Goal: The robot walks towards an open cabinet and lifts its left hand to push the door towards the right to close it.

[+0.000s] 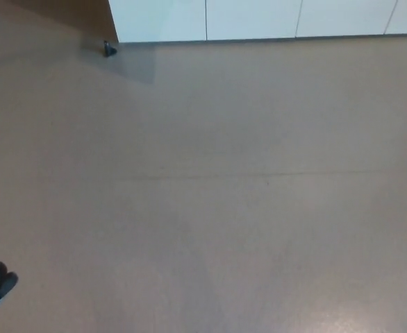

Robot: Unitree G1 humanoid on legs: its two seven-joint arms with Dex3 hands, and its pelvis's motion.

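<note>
A single head view looks steeply down from the robot's head onto the floor [210, 194], which fills nearly the whole picture and lies well below the lens. The camera faces forward toward 12 o'clock, where the white base of the cabinet [259, 19] runs along the top edge, far off. The near floor lies toward 6 o'clock. With only this one view, no part of the scene is shared with another.
</note>
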